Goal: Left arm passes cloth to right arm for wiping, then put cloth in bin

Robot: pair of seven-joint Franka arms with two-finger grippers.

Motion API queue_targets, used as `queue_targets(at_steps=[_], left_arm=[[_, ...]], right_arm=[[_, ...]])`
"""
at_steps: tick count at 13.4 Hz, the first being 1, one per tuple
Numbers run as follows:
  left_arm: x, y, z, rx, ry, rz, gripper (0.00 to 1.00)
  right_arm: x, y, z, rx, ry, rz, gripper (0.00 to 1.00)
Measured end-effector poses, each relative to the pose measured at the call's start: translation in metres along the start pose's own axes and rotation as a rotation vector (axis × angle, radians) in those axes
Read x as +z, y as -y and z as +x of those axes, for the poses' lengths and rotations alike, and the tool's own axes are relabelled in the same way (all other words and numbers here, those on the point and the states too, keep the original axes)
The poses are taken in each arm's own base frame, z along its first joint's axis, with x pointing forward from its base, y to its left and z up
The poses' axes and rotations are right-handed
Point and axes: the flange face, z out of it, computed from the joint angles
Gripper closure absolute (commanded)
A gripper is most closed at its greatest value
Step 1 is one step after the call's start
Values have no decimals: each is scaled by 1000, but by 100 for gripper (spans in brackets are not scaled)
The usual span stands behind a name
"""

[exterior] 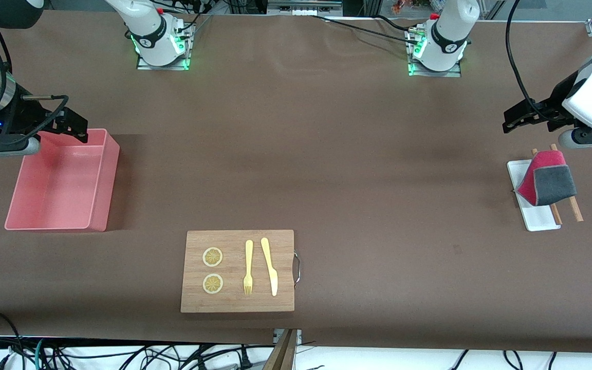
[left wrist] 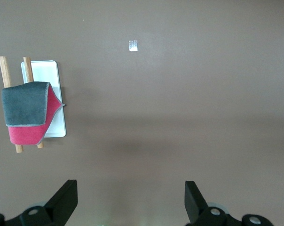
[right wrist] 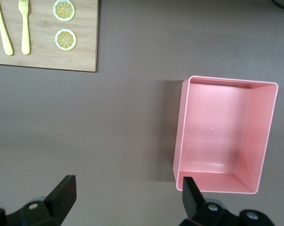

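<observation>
The cloth [exterior: 548, 182], folded with its dark grey face over its pinkish-red face, lies on two wooden sticks [exterior: 575, 209] across a small white tray [exterior: 536, 220] at the left arm's end of the table. It also shows in the left wrist view [left wrist: 25, 109]. My left gripper [exterior: 513, 121] [left wrist: 131, 202] is open and empty, up over bare table beside the tray. The pink bin [exterior: 107, 174] [right wrist: 181, 132] stands empty at the right arm's end. My right gripper [exterior: 76, 128] [right wrist: 128, 200] is open and empty, over the bin's corner.
A wooden board [exterior: 238, 242] [right wrist: 43, 56] with a metal handle lies near the front camera, carrying two lemon slices [exterior: 213, 257], a yellow fork [exterior: 248, 267] and a yellow knife [exterior: 270, 266]. The brown table [exterior: 327, 154] spreads between bin and tray.
</observation>
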Motion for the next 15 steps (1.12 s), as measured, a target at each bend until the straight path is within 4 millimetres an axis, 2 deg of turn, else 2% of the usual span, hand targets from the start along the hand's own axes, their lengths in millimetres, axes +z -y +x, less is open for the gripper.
queue_targets(at_steps=[11,15], left_arm=[[1,1,1,-2,0,0,0],[6,12,12,-24,-20,-2,0]], right_arm=[[0,0,0,0,0,0,0],[0,0,0,0,0,0,0]])
